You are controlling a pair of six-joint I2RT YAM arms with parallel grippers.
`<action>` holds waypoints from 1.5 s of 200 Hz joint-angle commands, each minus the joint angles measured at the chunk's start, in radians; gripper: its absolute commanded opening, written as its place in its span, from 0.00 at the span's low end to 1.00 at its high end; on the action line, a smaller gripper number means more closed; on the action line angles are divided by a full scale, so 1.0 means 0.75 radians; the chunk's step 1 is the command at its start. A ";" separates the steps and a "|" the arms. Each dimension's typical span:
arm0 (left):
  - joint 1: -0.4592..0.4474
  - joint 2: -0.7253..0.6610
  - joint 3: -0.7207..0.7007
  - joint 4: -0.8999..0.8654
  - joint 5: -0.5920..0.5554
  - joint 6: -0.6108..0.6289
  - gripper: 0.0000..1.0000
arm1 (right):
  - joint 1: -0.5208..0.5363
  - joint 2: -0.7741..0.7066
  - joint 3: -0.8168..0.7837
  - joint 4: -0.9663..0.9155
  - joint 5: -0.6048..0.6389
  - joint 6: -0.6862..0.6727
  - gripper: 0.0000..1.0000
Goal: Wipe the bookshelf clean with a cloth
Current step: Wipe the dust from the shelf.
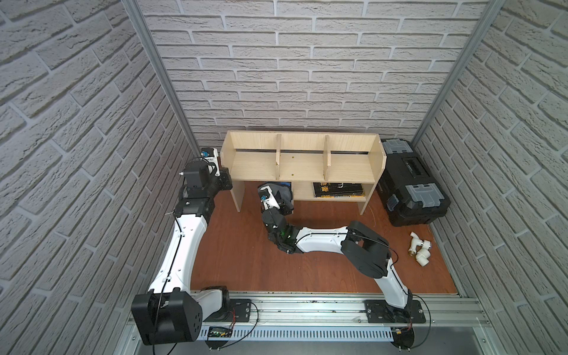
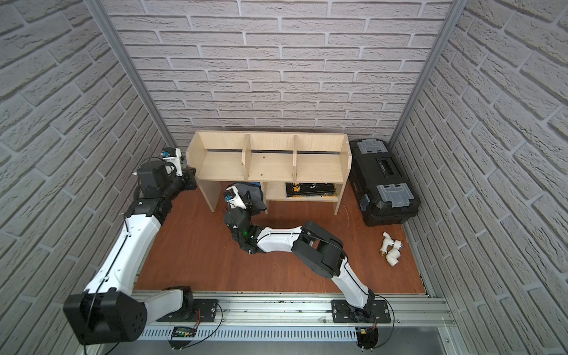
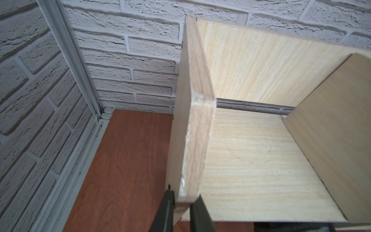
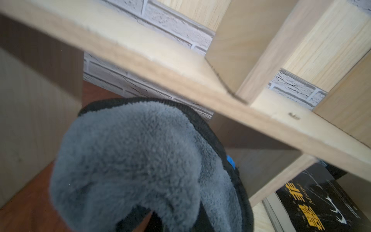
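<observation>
Right gripper (image 1: 280, 196): pinched on the soft grey microfibre cloth (image 4: 130, 160), blue on its other face. I held it at the open lower bay of the pale light-wood bookshelf (image 1: 302, 167), just below the top board's front edge.

Left gripper (image 3: 183, 209): clamped on the bookshelf's left side panel.

Lower shelf held a flat black book with yellow lettering (image 1: 338, 189).

Black plastic toolbox with grey latches (image 1: 410, 181) stood beside, lid shut.
</observation>
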 commanded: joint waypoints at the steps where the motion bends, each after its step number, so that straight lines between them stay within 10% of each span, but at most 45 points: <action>1: 0.031 -0.035 -0.019 0.081 0.013 -0.084 0.00 | -0.011 0.017 -0.058 -0.024 0.104 0.046 0.03; 39: 0.032 -0.039 -0.017 0.081 0.015 -0.085 0.00 | -0.017 -0.012 -0.163 -0.149 0.107 0.267 0.03; 143: 0.032 -0.044 -0.018 0.078 0.003 -0.079 0.00 | -0.060 -0.138 -0.006 0.204 0.115 -0.231 0.03; 217: 0.032 -0.046 -0.019 0.071 -0.013 -0.072 0.00 | -0.143 -0.159 -0.235 -0.399 -0.048 0.656 0.03; 300: 0.032 -0.047 -0.018 0.077 0.007 -0.080 0.00 | -0.069 -0.222 -0.198 0.329 -0.301 0.103 0.03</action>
